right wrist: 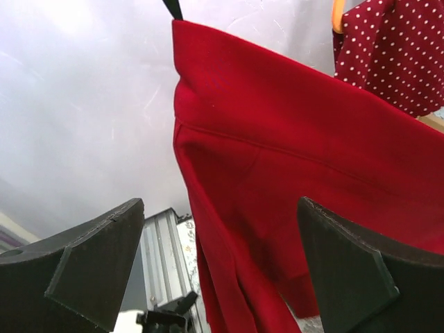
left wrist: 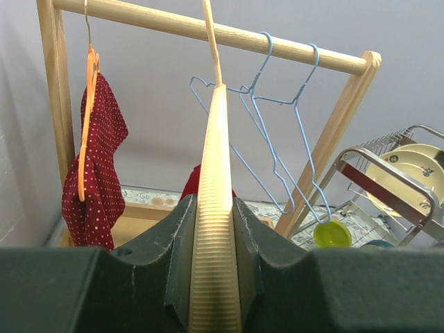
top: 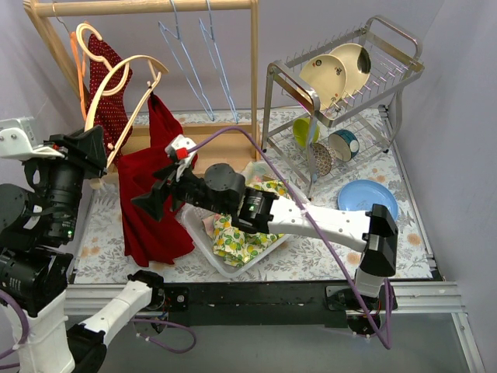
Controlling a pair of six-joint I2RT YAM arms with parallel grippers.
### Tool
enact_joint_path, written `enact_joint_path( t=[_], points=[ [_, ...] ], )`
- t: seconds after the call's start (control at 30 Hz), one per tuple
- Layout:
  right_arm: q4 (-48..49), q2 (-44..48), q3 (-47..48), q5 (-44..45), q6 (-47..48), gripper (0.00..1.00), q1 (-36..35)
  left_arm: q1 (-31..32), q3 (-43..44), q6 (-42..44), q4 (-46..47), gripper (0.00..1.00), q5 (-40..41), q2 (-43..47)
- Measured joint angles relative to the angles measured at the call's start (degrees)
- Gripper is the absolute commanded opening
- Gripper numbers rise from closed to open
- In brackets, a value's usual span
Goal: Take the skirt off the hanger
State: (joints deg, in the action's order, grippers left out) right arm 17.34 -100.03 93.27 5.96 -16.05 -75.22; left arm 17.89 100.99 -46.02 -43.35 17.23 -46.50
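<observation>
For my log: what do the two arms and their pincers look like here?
Both arms have white links and black cylindrical joints. A purple cable runs along the right arm; another loops below the left arm. The left pincer and right pincer have dark, wedge-shaped fingers.

The skirt is matt red cloth with a smooth, close weave and a stitched seam, while the hanger looks like pale plastic or wood, I cannot tell which, finely ribbed where the dark, matt fingers of the left end effector press it. The clothes rail is bare, light wood, the blue hangers thin wire, the dish rack shiny metal wire holding glossy plates, and the tabletop wears a flower-printed covering.
</observation>
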Motion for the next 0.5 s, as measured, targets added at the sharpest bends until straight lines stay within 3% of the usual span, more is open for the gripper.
enact_joint_path(
  t=[0.1, 0.17, 0.2, 0.27, 0.3, 0.37, 0.43, 0.47, 0.5],
  points=[
    [1.16, -3.06, 2.51, 3.17, 0.0, 0.98, -1.7, 0.0, -0.44, -1.01, -0.11, 0.0, -0.5, 1.27],
    [2.36, -5.07, 4.44, 5.6, 0.0, 0.93, -2.45, 0.0, -0.76, -1.79, -0.13, 0.0, -1.03, 1.77],
    [2.95, -6.19, 5.46, 6.62, 0.02, 0.81, -2.58, 0.0, -0.85, -2.12, -0.15, 0.0, -1.38, 1.97],
    [4.26, -8.02, 6.88, 7.93, 0.9, 0.66, -2.56, 0.0, -0.9, -2.84, -0.2, 0.0, -1.9, 2.12],
    [4.98, -9.03, 7.72, 8.41, 1.31, 0.49, -2.51, 0.0, -0.94, -3.15, -0.17, 0.0, -2.12, 2.19],
    [6.36, -11.1, 9.27, 8.85, 2.6, 0.36, -2.4, 0.0, -1.31, -3.74, -0.22, 0.0, -2.47, 2.51],
    [7.08, -12.61, 10.49, 8.9, 3.5, 0.08, -2.21, 0.0, -1.68, -4.13, -0.44, 0.0, -2.71, 2.97],
    [7.21, -13.16, 11.23, 8.83, 4.35, 0.01, -2.21, 0.0, -1.88, -4.22, -0.61, 0.0, -2.71, 3.21],
    [7.21, -13.53, 11.85, 8.85, 4.9, 0.01, -2.21, 0.0, -1.92, -4.35, -0.85, 0.0, -2.73, 3.37]
  ],
)
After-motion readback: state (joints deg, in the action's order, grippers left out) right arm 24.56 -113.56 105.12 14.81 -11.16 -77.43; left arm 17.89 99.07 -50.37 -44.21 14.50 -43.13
